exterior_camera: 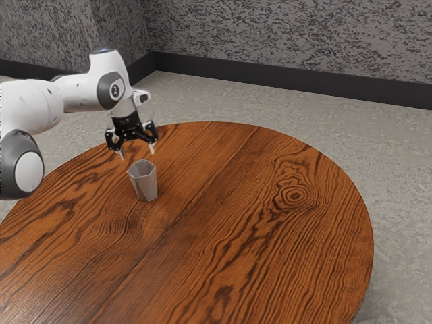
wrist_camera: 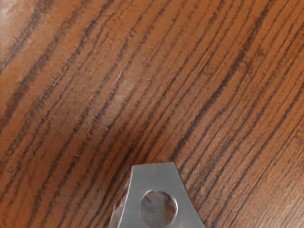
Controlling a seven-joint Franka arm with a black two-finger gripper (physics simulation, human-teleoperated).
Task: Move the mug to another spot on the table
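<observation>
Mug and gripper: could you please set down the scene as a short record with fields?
mug: grey, upright, on the table toward the exterior view's left
gripper: open, just above the mug, not touching it
table: round, wood grain
held: nothing
task state: mug not yet grasped

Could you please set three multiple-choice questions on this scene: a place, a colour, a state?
1. Where does the mug stand? A. On a shelf. B. In the jaws. C. On the table.
2. What colour is the mug? A. Red. B. Grey. C. Blue.
3. How do the jaws stand? A. Open above the mug. B. Shut on the mug. C. Shut on the table.
Answers: 1 C, its base rests on the wood; 2 B, plain grey walls; 3 A, spread apart over its rim, touching nothing.
</observation>
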